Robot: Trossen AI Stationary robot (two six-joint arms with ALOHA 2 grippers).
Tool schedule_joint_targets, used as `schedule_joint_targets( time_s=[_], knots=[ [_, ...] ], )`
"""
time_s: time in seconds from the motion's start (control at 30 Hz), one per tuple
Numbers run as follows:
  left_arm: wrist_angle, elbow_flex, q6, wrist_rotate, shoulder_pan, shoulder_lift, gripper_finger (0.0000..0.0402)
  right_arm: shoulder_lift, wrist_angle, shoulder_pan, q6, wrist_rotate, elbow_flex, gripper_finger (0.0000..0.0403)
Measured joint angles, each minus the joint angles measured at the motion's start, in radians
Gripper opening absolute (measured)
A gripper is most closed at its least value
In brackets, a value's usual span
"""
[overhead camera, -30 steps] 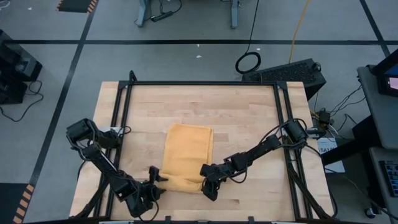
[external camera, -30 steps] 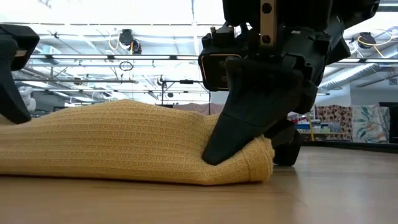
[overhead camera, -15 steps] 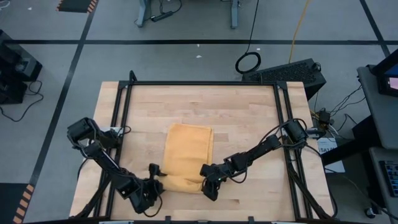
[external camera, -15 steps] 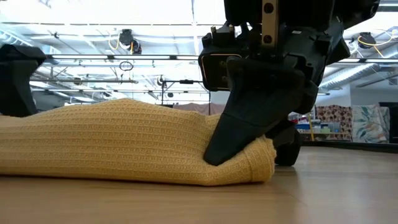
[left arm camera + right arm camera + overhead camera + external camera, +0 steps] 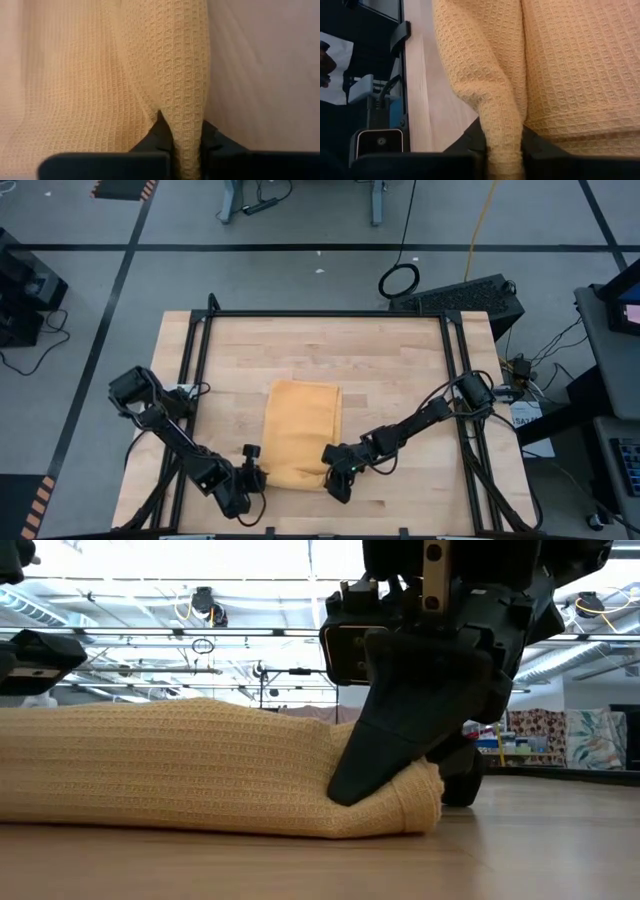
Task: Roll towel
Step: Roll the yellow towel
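Since a second ago the left gripper (image 5: 252, 477) has pinched shut on the towel's (image 5: 300, 433) near left corner; before, it stood open with its fingers already at the cloth. Its wrist view shows a ridge of yellow waffle-weave fabric squeezed between the two dark fingers (image 5: 162, 131), so the jaws are nearly closed with only the cloth between them. Across from it, the right gripper (image 5: 336, 474) has not shifted and keeps its hold on the near right corner, its jaws likewise closed down on a fold of towel (image 5: 502, 135), as its own wrist view shows. From table height the right gripper (image 5: 385, 785) presses into the bunched corner of the towel (image 5: 200, 770), which humps up off the wooden table (image 5: 520, 850). Seen from above, the towel lies flat as a tall rectangle slightly left of the middle of the table (image 5: 400, 370), its near edge lifted and gathered between the two grippers, its far edge resting toward the table's centre. Both arms reach in low from the table's left and right sides.
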Motion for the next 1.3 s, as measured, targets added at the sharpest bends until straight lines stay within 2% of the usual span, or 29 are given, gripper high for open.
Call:
schedule_joint_targets(
  time_s=[0.07, 0.3, 0.37, 0.43, 0.57, 0.67, 0.8, 0.87, 1.07, 1.23, 1.3],
  knots=[
    [0.0, -0.001, -0.023, 0.026, 0.002, -0.011, 0.0019, -0.006, 0.008, 0.003, -0.027, -0.001, -0.001, 0.0051],
    [0.005, -0.002, -0.108, 0.211, 0.034, -0.053, 0.0041, -0.109, -0.085, 0.018, -0.267, 0.014, -0.005, 0.015],
    [0.02, -0.002, -0.108, 0.25, 0.045, -0.056, 0.0035, -0.147, -0.134, 0.046, -0.355, 0.066, -0.004, 0.0172],
    [0.043, -0.002, -0.108, 0.271, 0.058, -0.055, 0.0028, -0.172, -0.176, 0.087, -0.449, 0.171, -0.004, 0.0186],
    [0.088, -0.002, -0.12, 0.299, 0.073, -0.055, 0.0023, -0.17, -0.137, 0.186, -0.617, 0.405, -0.004, 0.0201],
    [0.124, -0.003, -0.148, 0.33, 0.078, -0.055, 0.0022, -0.14, -0.055, 0.25, -0.729, 0.51, 0.0, 0.021],
    [0.219, -0.047, -0.191, 0.354, 0.07, -0.055, 0.0021, -0.128, -0.065, 0.309, -0.771, 0.67, 0.0, 0.0232],
    [0.306, -0.089, -0.229, 0.355, 0.069, -0.055, 0.002, -0.122, -0.038, 0.327, -0.814, 0.711, 0.0, 0.0245],
    [0.542, -0.206, -0.323, 0.357, 0.069, -0.056, 0.0026, -0.039, 0.096, 0.332, -0.937, 0.733, 0.0, 0.0267],
    [0.56, -0.217, -0.37, 0.39, 0.07, -0.057, 0.0035, 0.007, 0.126, 0.329, -0.979, 0.836, 0.0, 0.0275],
    [0.563, -0.217, -0.371, 0.411, 0.07, -0.057, 0.0037, 0.013, 0.128, 0.323, -0.97, 0.836, 0.0, 0.0277]
  ],
)
